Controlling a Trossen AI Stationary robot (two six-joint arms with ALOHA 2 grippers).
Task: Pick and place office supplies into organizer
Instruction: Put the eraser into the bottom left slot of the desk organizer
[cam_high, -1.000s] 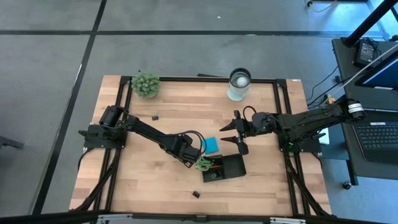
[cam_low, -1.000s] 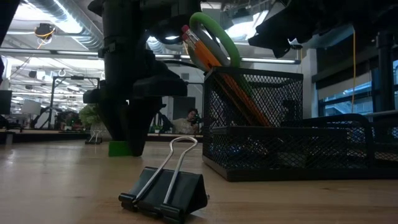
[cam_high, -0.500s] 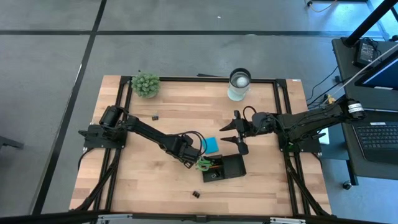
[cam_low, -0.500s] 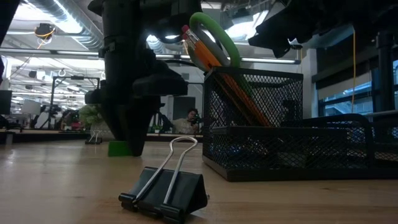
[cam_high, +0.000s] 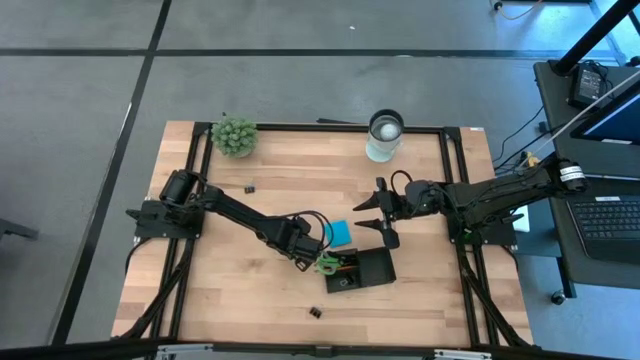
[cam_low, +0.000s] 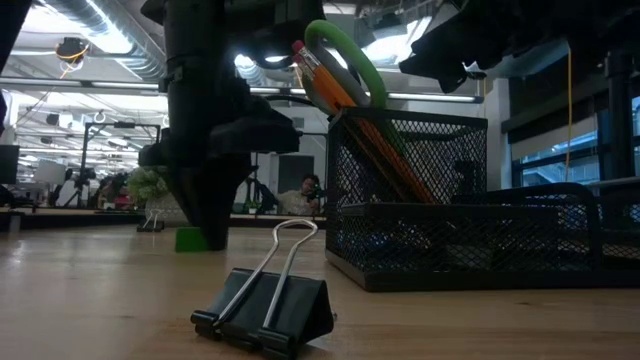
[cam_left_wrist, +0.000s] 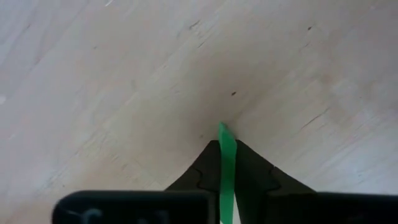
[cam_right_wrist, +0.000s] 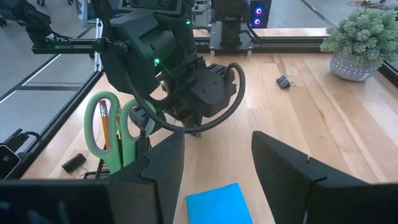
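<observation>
My left gripper (cam_high: 306, 258) points down at the table just left of the organizer (cam_high: 362, 270) and is shut on the small green block (cam_low: 188, 238). The organizer is a black mesh tray holding green-handled scissors (cam_low: 345, 55) and orange pencils (cam_low: 335, 90) upright in its cup part. The blue note pad (cam_high: 338, 233) lies flat on the table beside the organizer's far side. My right gripper (cam_right_wrist: 217, 155) hovers open above the pad, holding nothing. A black binder clip (cam_low: 265, 305) rests on the table near the front edge. My left gripper pinches the small green block between its two fingers, and the block shows as a thin green strip (cam_left_wrist: 227, 155) between the fingertips (cam_left_wrist: 205, 171). The fingers come from above, pointing down. The block's bottom sits on the table top (cam_low: 185, 246).
A second binder clip (cam_high: 249, 187) lies toward the far left of the table. The fuzzy green plant (cam_high: 234, 135) and the white cup (cam_high: 385, 135) stand at the far edge. Bare wood lies left of and in front of my left gripper.
My left gripper has shut on the small green block while staying in place above the table; its fingers stood apart around the block a second ago. The block stays on the table.
</observation>
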